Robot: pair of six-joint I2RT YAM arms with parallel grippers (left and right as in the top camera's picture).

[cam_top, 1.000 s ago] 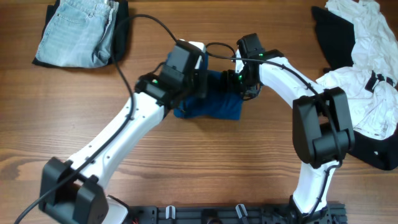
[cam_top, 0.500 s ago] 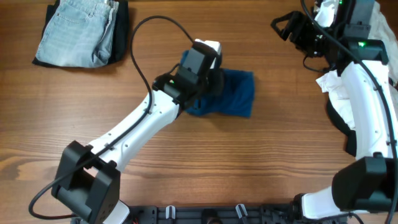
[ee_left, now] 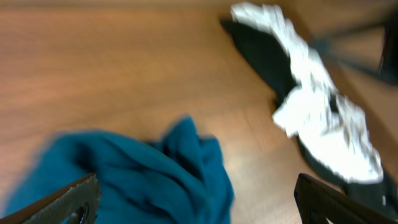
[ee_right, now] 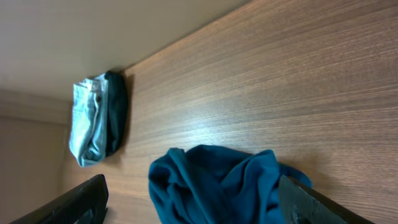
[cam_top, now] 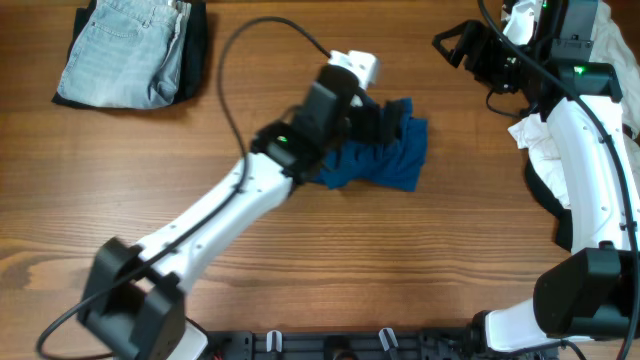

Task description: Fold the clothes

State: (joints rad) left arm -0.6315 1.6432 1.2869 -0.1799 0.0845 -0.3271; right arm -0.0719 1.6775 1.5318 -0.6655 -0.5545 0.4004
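As the blue cloth (cam_top: 395, 160) lies rumpled near the middle of the desk (cam_top: 300, 260), the left fingers (ee_left: 68, 202) hang high above it, spread wide and pinching nothing. Across the desk, the right fingers (ee_right: 81, 199) are likewise spread and empty. They are raised well apart from the cloth, beside the white-and-black pile (cam_top: 590, 110) at the right edge. Folded jeans (cam_top: 125, 50) sit at the far left corner.

The cloth looks far from folded: one corner stands up in a peak and the rest is heaped in ridges rather than lying flat. The chief risk from here is a poor grasp. Should the left fingers close on the raised peak alone, they would likely catch a single layer. Any pull would then drag the heap across the wood or twist it tighter instead of laying it out. With the right arm so far off, nothing pins the other side, so a one-sided tug may simply slide the whole cloth. That arm, swinging in, could also snag the pile nearby.
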